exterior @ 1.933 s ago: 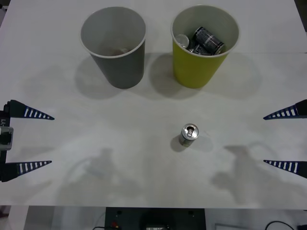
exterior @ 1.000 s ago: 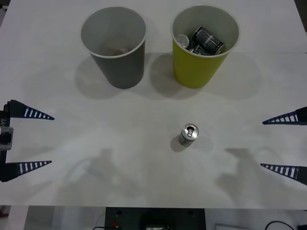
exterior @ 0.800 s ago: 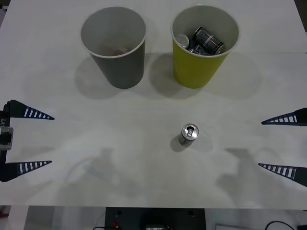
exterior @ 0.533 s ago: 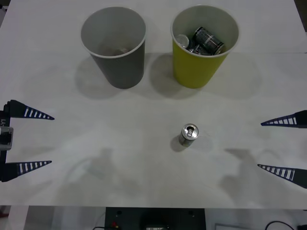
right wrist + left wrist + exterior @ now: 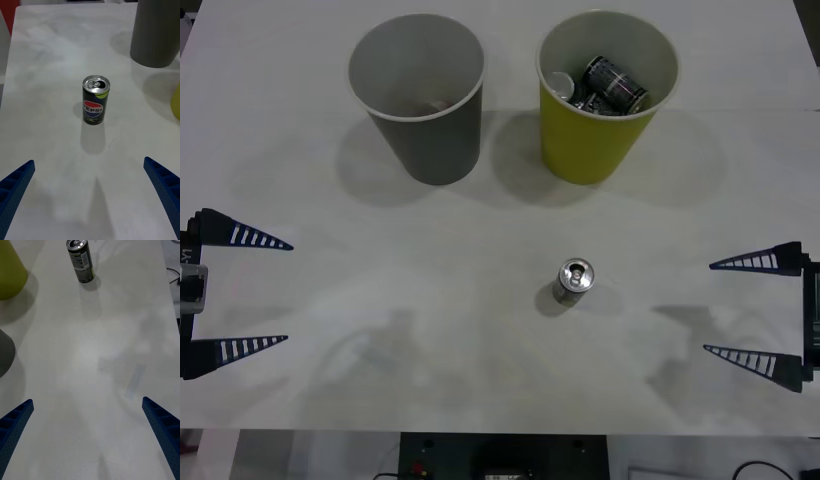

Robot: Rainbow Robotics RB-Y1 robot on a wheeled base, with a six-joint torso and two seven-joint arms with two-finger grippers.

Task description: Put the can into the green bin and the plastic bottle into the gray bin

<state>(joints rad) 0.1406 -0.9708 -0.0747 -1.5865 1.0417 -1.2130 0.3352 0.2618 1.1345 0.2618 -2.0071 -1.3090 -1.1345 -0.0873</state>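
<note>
Can [image 5: 574,280] upright on table [image 5: 480,330], near side of green bin [image 5: 608,92]. My right gripper [image 5: 753,313] spread wide, facing it; left gripper [image 5: 252,292] also spread, parked at table's left edge.

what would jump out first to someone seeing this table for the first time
A lone black can stands upright mid-table, nearer the open right end effector than the open left end effector. Behind it stand a gray bin and, to its right, a green bin already holding cans.
</note>
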